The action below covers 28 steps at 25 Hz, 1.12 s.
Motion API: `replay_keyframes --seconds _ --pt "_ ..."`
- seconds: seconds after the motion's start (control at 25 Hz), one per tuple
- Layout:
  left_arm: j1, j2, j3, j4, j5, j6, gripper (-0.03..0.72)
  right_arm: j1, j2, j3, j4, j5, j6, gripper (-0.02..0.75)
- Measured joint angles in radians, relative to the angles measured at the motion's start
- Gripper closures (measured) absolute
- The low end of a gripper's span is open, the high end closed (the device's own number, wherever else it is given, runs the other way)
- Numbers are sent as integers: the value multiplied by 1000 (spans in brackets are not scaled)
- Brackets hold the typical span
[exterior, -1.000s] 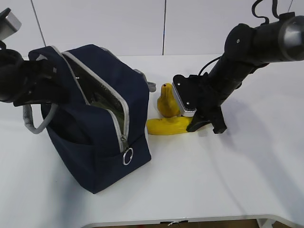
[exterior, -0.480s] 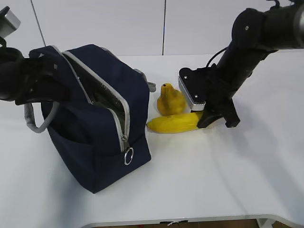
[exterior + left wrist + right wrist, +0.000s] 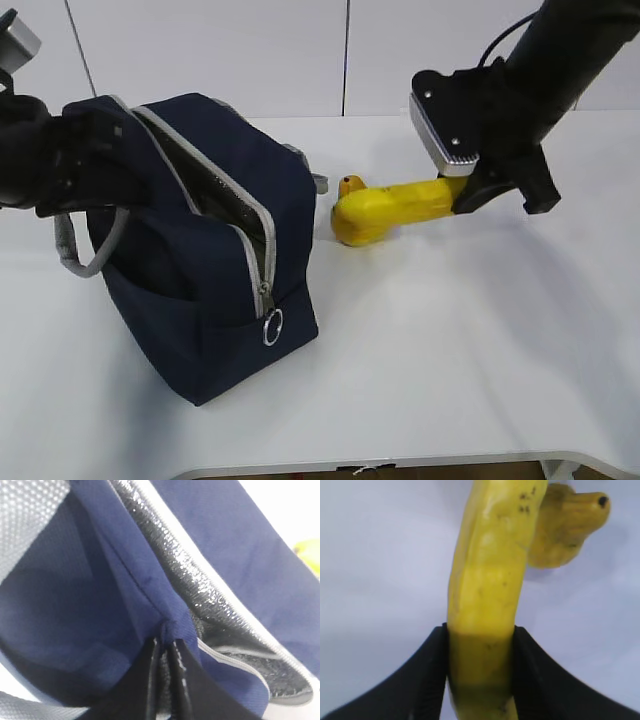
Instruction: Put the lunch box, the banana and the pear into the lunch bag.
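The navy lunch bag [image 3: 215,265] stands open at the left with its silver lining [image 3: 200,590] showing. My left gripper [image 3: 118,160] is shut on the lunch bag's fabric rim [image 3: 172,625] and holds that side up. My right gripper [image 3: 462,195] is shut on one end of the yellow banana [image 3: 390,210], which hangs level above the table, its free end toward the bag. In the right wrist view the banana [image 3: 487,580] runs out from between the fingers [image 3: 432,670]. The pear [image 3: 565,525] sits on the table behind it; the pear's top [image 3: 348,185] and lower part show from outside. The lunch box is out of view.
The white table [image 3: 450,350] stretches in front of and to the right of the bag. A grey webbing handle [image 3: 75,255] hangs off the bag's left side, and the zipper's ring pull [image 3: 270,328] dangles at its front corner.
My right gripper has lifted the banana off the table, up and to the right. The pear is now partly hidden behind it. The left gripper and the bag have stayed put.
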Motion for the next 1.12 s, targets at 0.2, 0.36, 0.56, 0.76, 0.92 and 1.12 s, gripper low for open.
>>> replay_keyframes --seconds 0.2,0.36,0.56,0.76,0.92,1.12 --pt "0 0 0 -10 -6 0 688 0 -94 0 59 7 54 428" --pt "0 0 0 -32 -12 0 688 0 -148 0 209 20 152 429" --pt "0 0 0 -60 -20 0 688 0 -166 0 469 72 257 429" --pt "0 0 0 -64 -26 0 688 0 -166 2 748 128 273 429" --pt "0 0 0 -69 -26 0 688 0 -166 2 933 134 275 429" --pt "0 0 0 -73 -26 0 688 0 -162 2 1117 134 309 429"
